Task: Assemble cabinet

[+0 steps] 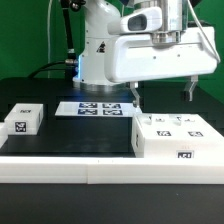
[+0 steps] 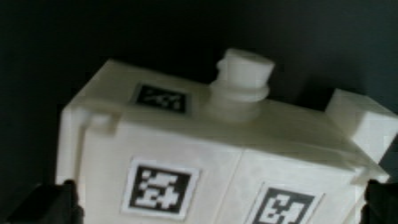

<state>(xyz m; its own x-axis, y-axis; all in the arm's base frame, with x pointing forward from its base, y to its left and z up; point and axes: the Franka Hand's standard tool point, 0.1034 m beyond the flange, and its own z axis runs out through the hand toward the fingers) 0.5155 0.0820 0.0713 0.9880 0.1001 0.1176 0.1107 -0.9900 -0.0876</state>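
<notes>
I find the jaws spread wide and empty above the cabinet (image 1: 175,130), which lies on the surface (image 1: 70,138) at the exterior view's right, seemingly skewed to them; descending so, a finger could strike its top and shove it.

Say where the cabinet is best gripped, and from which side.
Likely from above, fingers closing on two opposite side walls: the cabinet lies flat on the table, tagged face up, with the open gripper hovering over it. Stay clear of the protruding peg.
</notes>
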